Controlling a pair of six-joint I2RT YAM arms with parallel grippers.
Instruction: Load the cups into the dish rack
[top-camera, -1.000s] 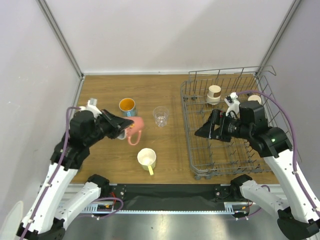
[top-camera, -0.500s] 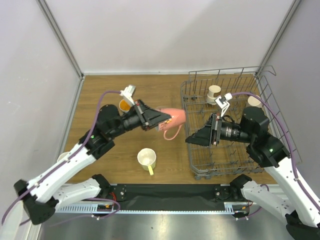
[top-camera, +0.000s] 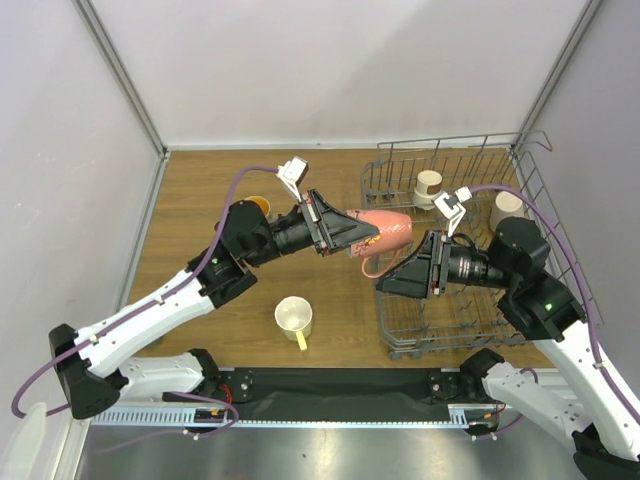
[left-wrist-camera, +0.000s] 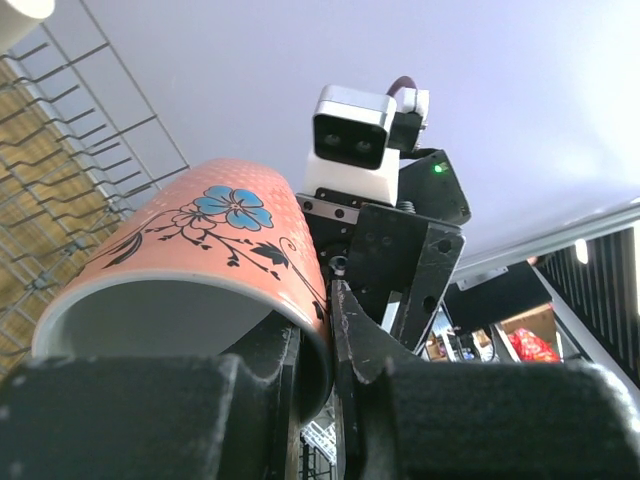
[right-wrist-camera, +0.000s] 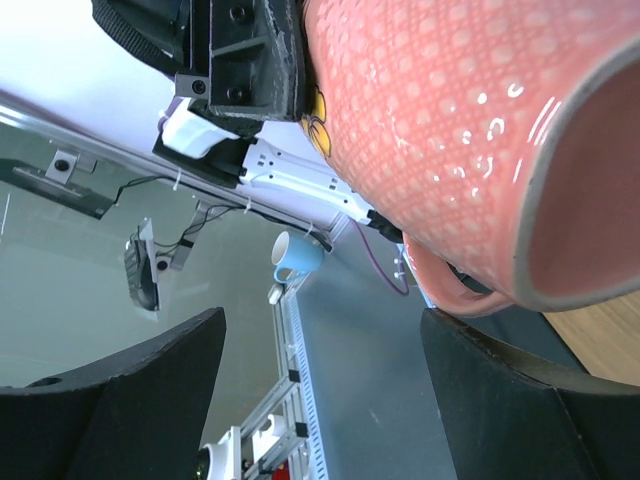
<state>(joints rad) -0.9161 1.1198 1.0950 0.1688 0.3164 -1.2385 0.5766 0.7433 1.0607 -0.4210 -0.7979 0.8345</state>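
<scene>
Two cups (top-camera: 428, 186) in rack (top-camera: 520, 150), pink mug (top-camera: 385, 226) clamped in left fingers (top-camera: 352, 236) at its edge, right fingers (top-camera: 400, 278) apart, yellow cup (top-camera: 293, 315) waiting on tabletop (top-camera: 200, 190).

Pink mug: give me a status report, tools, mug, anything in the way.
Left tool shut on pink mug, held aloft at dish rack's left edge. Right tool open, aimed at mug, not gripping. Nothing between them.
</scene>
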